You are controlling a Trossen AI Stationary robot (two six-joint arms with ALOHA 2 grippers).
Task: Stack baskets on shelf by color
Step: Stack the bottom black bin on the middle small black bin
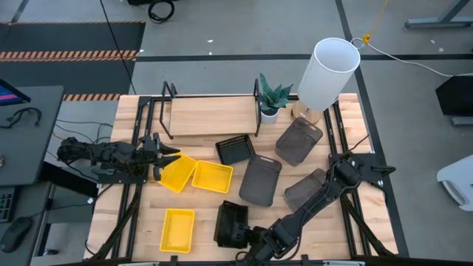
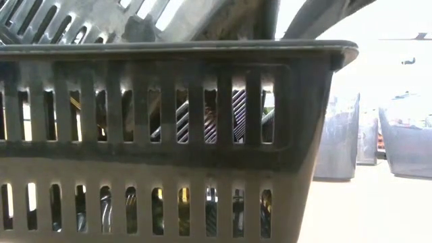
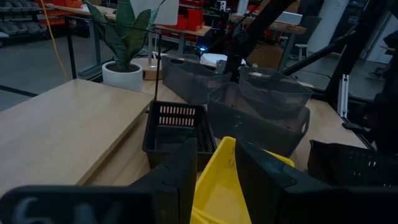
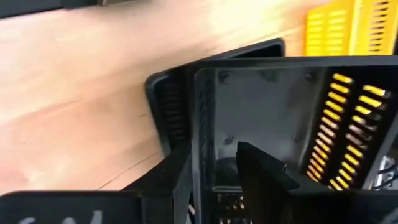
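In the high view my left gripper (image 1: 161, 162) is part open and empty above a yellow basket (image 1: 178, 174) in front of the shelf (image 1: 211, 114). A second yellow basket (image 1: 212, 176) lies beside it and a third (image 1: 177, 227) near the near edge. My right gripper (image 1: 242, 235) is part open at a black mesh basket (image 1: 230, 222) at the near edge; in the low view this basket (image 2: 169, 135) fills the picture with another black basket (image 2: 61, 20) tilted above it. A further black basket (image 1: 235, 149) and three grey baskets (image 1: 299, 140) (image 1: 260, 180) (image 1: 307, 189) rest on their bottoms on the table. My left gripper (image 3: 216, 149) hovers over the yellow basket at the corner nearest the table's left edge, coming level from the left. No wall stands between the two fingers. My right gripper (image 4: 211, 152) is part open about a side wall of the black basket, one finger inside and one outside. A second black basket (image 4: 161, 106) shows just behind that wall. Whether the first one is clear of the table I cannot tell.
A white cylinder (image 1: 329, 70) and a potted plant (image 1: 272, 100) stand by the shelf's right end. The shelf's plank is bare. The grey baskets crowd the table's right half, and black frame rails (image 1: 137, 199) run along both sides.
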